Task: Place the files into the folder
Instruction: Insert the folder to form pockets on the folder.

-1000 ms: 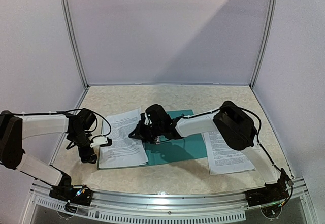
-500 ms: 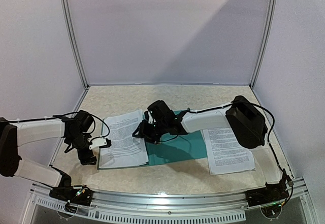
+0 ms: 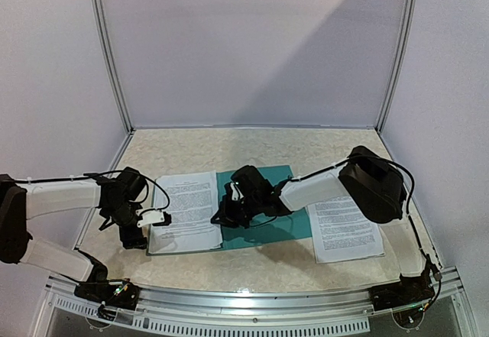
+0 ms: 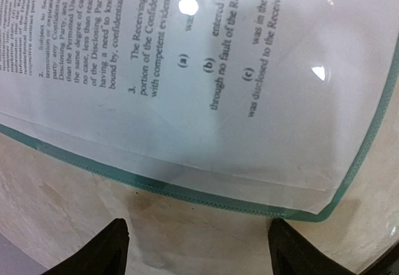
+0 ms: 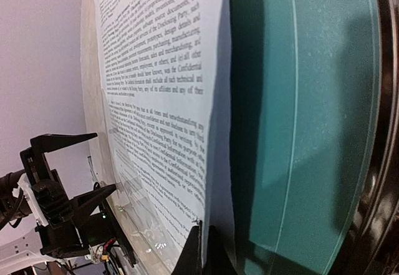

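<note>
Top view: the right arm covers the centre of the folder and the far edge of the right-hand sheet; print on every sheet is too small to read. Left wrist view: the left pincer shows fingertips only; the frame crops the left-hand sheet. Right wrist view: the folder runs out of frame at top and bottom.

The far strip of the table lies bare from side to side — open passage there. Across the middle the right arm reaches low over the folder, barring that way, with a loose sheet lying just right of the folder. At the left, the left gripper stands by the near-left corner of the sheets, crowding the lane along the left wall.
</note>
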{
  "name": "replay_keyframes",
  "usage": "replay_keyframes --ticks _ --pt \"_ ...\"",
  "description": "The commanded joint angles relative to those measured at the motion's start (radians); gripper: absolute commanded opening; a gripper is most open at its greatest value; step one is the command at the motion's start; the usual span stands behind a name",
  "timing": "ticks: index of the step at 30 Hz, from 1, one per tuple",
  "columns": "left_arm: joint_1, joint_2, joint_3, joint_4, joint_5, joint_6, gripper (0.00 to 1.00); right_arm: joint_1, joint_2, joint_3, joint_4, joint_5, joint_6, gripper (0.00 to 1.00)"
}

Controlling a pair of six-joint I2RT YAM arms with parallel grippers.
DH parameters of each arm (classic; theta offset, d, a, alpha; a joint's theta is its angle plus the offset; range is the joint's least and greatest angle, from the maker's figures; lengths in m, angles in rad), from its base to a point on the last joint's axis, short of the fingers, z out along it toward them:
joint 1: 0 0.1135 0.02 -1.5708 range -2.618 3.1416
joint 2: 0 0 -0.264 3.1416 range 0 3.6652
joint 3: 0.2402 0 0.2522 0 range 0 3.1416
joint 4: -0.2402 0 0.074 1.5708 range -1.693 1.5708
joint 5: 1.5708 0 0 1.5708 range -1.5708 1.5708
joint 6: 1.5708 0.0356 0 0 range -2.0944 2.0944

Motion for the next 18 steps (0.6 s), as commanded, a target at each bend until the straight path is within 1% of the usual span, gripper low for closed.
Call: replay_keyframes --ticks 1,8,14,18 --pt "-0.024 0.046 -0.045 0.017 0.011 -0.005 0.78 0.022 -0.028 -0.026 0.067 -0.031 0.039 0.01" --pt "-0.023 0.069 -0.033 0.022 0.006 0.009 0.78 0.034 0.016 -0.031 0.181 -0.027 0.132 0.00" --pt "-0.023 0.074 -0.035 0.039 -0.006 0.012 0.78 0.042 0.023 -0.048 0.195 -0.008 0.153 0.00" --pt "-0.024 0.078 -0.034 0.041 -0.009 0.010 0.78 0.040 0.007 -0.084 0.177 0.036 0.159 0.00"
